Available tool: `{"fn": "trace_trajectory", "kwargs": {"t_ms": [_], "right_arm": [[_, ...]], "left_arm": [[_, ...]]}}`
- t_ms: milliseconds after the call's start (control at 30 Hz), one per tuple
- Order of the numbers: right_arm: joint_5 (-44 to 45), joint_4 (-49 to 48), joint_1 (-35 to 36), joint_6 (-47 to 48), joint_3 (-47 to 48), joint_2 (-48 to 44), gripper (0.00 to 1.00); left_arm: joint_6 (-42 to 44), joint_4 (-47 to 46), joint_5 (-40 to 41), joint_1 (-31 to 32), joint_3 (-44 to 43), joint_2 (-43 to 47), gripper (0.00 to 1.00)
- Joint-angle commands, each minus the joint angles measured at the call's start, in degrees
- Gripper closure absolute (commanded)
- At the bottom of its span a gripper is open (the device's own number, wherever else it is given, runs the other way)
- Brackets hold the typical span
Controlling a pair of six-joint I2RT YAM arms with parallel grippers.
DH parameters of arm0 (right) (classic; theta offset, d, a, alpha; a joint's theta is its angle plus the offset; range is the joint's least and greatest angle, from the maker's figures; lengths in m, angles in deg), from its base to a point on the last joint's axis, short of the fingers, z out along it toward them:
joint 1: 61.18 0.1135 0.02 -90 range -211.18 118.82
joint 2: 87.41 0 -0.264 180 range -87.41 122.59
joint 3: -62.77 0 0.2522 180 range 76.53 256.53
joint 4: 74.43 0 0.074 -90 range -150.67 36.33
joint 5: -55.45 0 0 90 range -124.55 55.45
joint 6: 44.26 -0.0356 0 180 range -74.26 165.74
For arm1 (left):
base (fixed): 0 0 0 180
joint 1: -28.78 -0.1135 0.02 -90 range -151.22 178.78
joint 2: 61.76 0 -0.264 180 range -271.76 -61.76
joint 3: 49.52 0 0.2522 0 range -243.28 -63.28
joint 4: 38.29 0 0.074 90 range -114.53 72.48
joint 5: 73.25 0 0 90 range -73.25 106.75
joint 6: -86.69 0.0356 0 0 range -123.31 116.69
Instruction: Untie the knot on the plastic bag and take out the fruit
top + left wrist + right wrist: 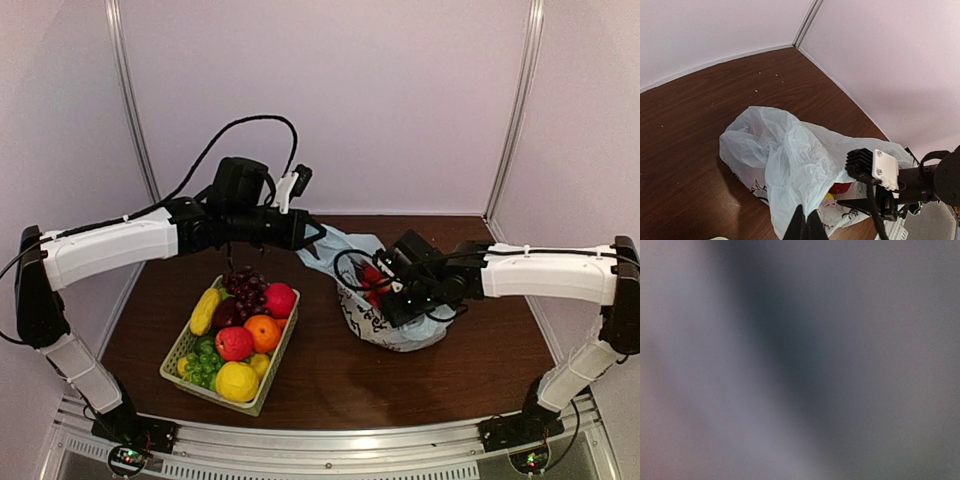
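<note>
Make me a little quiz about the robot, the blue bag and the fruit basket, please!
1. True or false: the green basket is empty.
2. What is the left gripper pinching? A) the plastic bag B) a bunch of grapes C) the rim of the basket
3. Fill in the gap: the fruit peeking out of the bag's mouth is coloured ____.
Key: 1 false; 2 A; 3 red.
</note>
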Motion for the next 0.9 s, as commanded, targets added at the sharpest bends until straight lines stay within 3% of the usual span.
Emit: {"fn": "trace_trajectory", "kwargs": {"t_ms": [0, 367, 700, 867], "right_arm": [[-3.8, 1.4, 4.2, -6.2, -6.1, -5.8, 0.48], [-5.6, -4.6, 16.3, -20.1, -18.2, -11.4, 0.49], [4.5, 4.0, 17.5, -18.5, -6.9, -15.6, 0.44], [9.0, 1.9, 16.3, -15.3, -1.0, -13.1, 0.40]], "left_arm": [[-0.6, -3.8, 1.8, -0.5, 1.1, 2.1, 1.00], [-2.4, -7.2, 1.6, -0.6, 6.9, 4.6, 1.00], [-0.2, -10.2, -2.4, -0.6, 14.6, 10.8, 1.00], [-0.3, -11.5, -3.5, -0.6, 16.7, 13.6, 1.00]]}}
